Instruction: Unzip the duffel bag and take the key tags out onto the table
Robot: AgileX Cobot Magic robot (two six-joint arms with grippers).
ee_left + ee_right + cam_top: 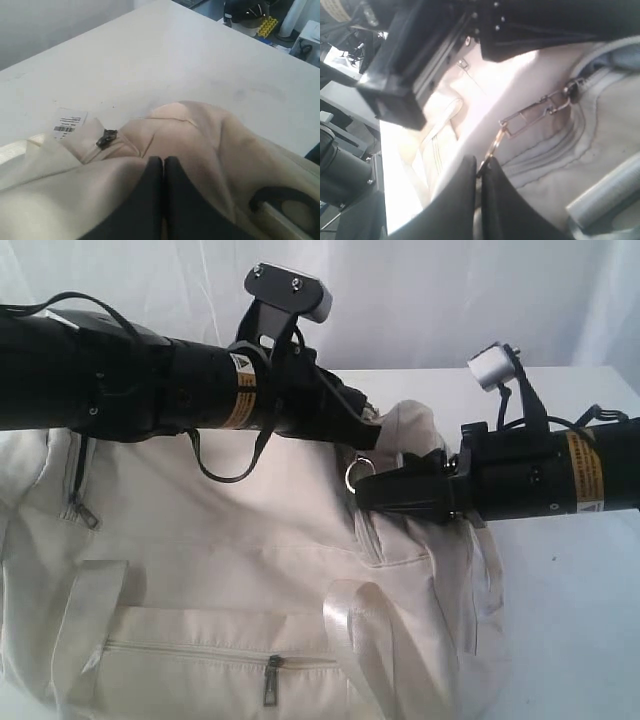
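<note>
Cream duffel bag (250, 570) lies across the white tabletop (575, 610). At its top, the right end effector (479, 165) is clamped on the metal zipper-pull ring (493, 146). Just beyond, the left end effector (163, 165) is pinching the fabric.

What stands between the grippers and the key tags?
The fabric of the bag: no key tags show anywhere. The right gripper is shut on the metal ring of the zipper pull; the left gripper is shut at the bag's top. Whether the bag is unzipped cannot be told.
</note>
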